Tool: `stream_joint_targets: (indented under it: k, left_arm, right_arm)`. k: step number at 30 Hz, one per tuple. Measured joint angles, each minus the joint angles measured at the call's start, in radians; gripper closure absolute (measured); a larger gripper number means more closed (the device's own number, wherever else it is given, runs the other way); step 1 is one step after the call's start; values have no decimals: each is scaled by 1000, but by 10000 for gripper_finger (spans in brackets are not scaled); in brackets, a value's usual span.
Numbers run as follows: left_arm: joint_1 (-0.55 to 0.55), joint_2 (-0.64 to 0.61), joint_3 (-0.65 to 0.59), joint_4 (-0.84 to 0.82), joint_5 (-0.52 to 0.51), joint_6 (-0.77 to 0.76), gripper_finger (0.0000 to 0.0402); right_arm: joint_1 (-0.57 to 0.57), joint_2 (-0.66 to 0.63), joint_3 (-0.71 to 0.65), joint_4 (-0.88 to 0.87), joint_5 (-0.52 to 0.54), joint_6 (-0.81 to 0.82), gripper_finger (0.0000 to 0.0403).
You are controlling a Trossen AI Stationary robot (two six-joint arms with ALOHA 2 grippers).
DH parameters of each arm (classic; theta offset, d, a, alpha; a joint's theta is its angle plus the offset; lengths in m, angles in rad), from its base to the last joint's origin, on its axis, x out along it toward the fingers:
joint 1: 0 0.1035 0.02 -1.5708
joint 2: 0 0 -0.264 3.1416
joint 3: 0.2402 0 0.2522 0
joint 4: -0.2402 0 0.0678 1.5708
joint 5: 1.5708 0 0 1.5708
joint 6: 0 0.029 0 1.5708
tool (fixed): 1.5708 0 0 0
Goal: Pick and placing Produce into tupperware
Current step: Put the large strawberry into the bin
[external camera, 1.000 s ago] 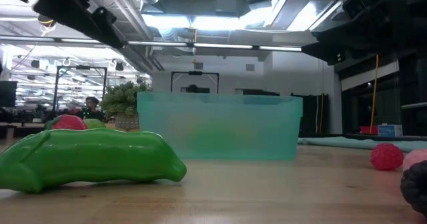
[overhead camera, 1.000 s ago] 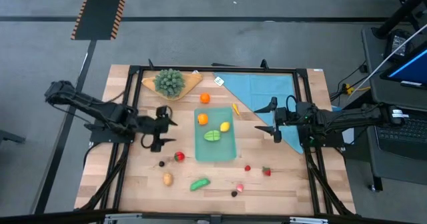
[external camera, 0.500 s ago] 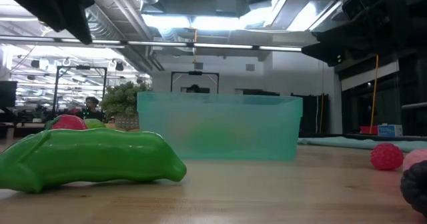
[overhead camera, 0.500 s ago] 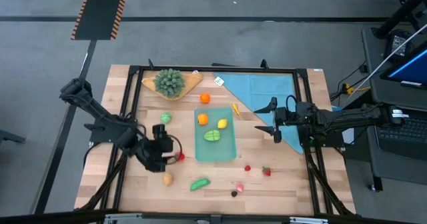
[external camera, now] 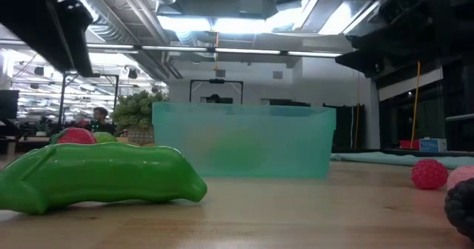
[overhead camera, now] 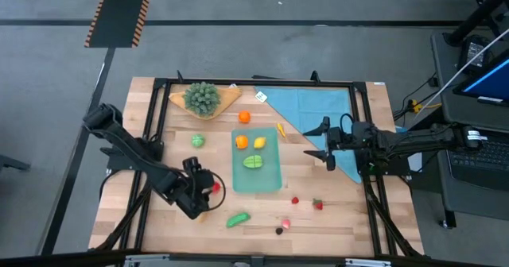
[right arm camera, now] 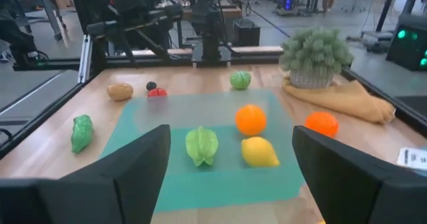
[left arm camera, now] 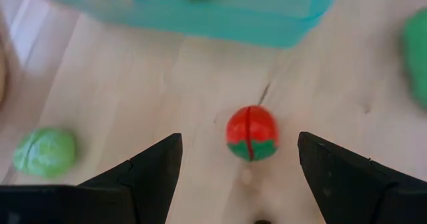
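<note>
The teal tupperware (overhead camera: 257, 162) sits mid-table and holds an orange piece (overhead camera: 241, 141), a yellow lemon (overhead camera: 259, 142) and a green piece (overhead camera: 253, 161). My left gripper (overhead camera: 204, 190) is open near its left near corner. In the left wrist view, the left gripper (left arm camera: 239, 141) has a finger on each side of a red tomato (left arm camera: 251, 133), which lies on the wood untouched. My right gripper (overhead camera: 324, 144) waits open to the right of the container. Loose produce lies around: a green ball (overhead camera: 196, 141), an orange (overhead camera: 244, 117) and a pea pod (overhead camera: 237, 218).
A leafy bunch (overhead camera: 202, 98) sits on a tan cloth at the far left. A light-blue cloth (overhead camera: 318, 108) covers the far right. Small red, pink and dark pieces (overhead camera: 295, 200) lie near the front edge. A black frame (overhead camera: 159, 84) runs around the table.
My left gripper has swung from beside the container's left wall toward the table's near edge and turned toward the red tomato, staying open. The green ball it stood over now shows. The lemon in the container has shifted a little toward the far left.
</note>
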Motion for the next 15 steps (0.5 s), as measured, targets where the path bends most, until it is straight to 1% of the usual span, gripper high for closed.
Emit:
stream_joint_targets:
  k: [2, 9, 15]
  left_arm:
    - [-1, 15, 0, -18, 1, -20, 113]
    - [-5, 54, 0, -20, 16, -19, 113]
    - [-6, 82, 0, -13, 64, -20, 113]
  right_arm:
    - [0, 0, 0, -14, 0, 18, 86]
    - [0, 12, 0, -31, 0, 29, 86]
    - [0, 17, 0, -34, 0, 47, 86]
